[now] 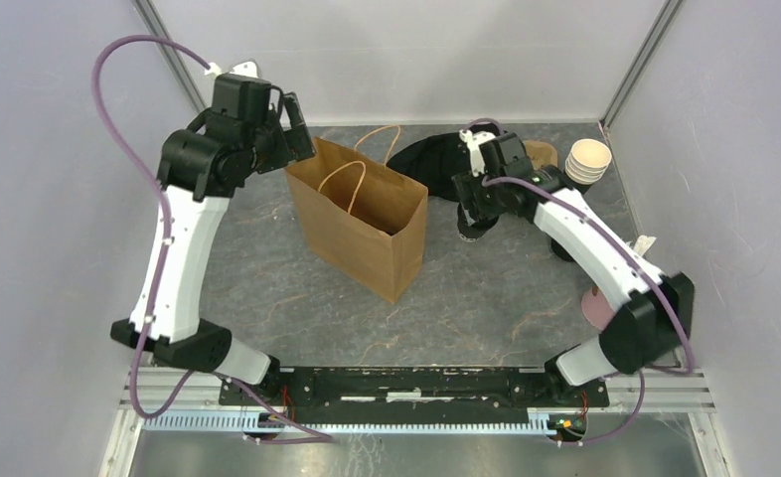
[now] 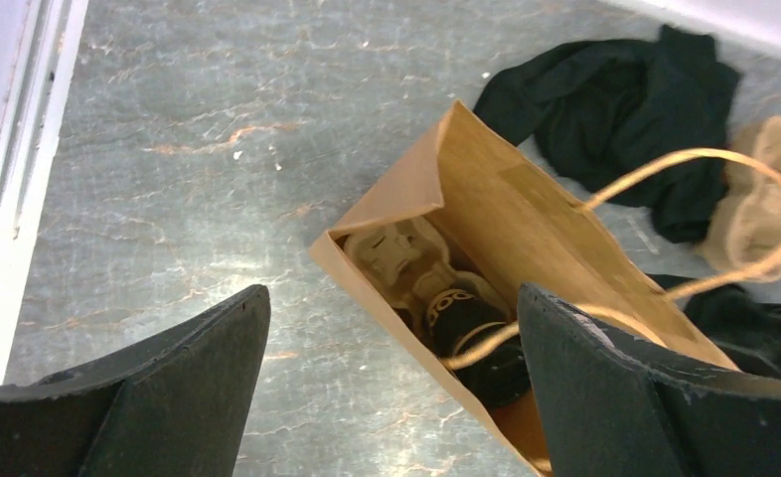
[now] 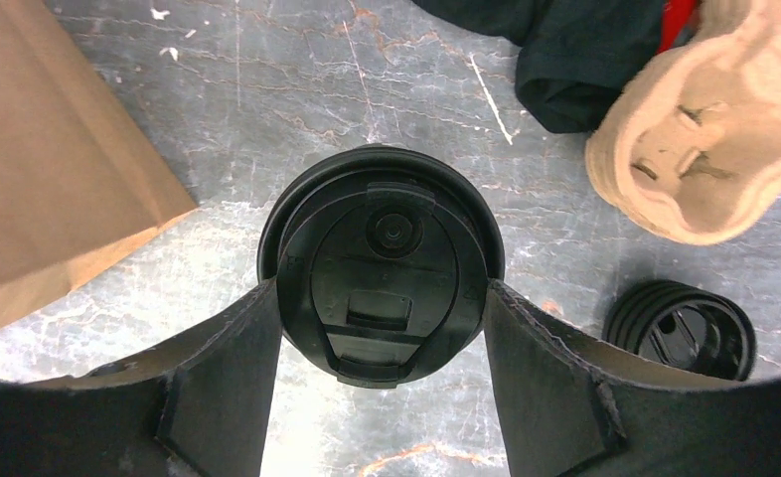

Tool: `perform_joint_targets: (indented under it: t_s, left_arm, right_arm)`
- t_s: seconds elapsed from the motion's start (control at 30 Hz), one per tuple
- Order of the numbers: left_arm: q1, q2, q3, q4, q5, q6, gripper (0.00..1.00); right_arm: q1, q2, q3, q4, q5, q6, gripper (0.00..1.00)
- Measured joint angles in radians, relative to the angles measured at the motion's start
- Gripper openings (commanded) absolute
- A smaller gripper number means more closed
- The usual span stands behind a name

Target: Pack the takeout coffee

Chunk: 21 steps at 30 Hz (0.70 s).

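Note:
One takeout coffee (image 3: pixel 382 238), a black cup with a black sip lid, is held in the air right of the brown paper bag (image 1: pixel 362 214). My right gripper (image 3: pixel 382 288) reaches down around it, and both fingers press on the sides of the lid. In the top view the gripper (image 1: pixel 476 224) hides most of this cup. A second lidded black cup (image 2: pixel 466 323) sits inside the bag (image 2: pixel 526 229) on a cardboard carrier (image 2: pixel 396 248). My left gripper (image 2: pixel 394 290) hangs open above the bag's far left end (image 1: pixel 295 124) and holds nothing.
A black cloth (image 1: pixel 431 159) lies behind the bag. Near it are a cardboard cup carrier (image 3: pixel 709 139) and a stack of loose black lids (image 3: pixel 680 333). Lidless cups (image 1: pixel 588 159) are stacked at the back right. The bag's rope handles (image 2: pixel 704 199) arch over its mouth.

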Motion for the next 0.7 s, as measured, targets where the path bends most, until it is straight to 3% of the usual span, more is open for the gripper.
perform_joint_targets:
  t_s: [0.27, 0.37, 0.7]
  left_arm:
    - [0.032, 0.176, 0.016, -0.025, 0.029, 0.080, 0.92]
    - [0.032, 0.194, 0.000, -0.007, 0.037, 0.119, 0.84]
    - [0.032, 0.274, 0.000, 0.008, 0.072, 0.195, 0.71]
  right_arm:
    - [0.000, -0.304, -0.111, 0.009, 0.027, -0.013, 0.06]
    - [0.000, -0.378, -0.145, 0.007, 0.036, -0.013, 0.00]
    - [0.000, -0.460, -0.151, -0.014, 0.054, -0.021, 0.00]
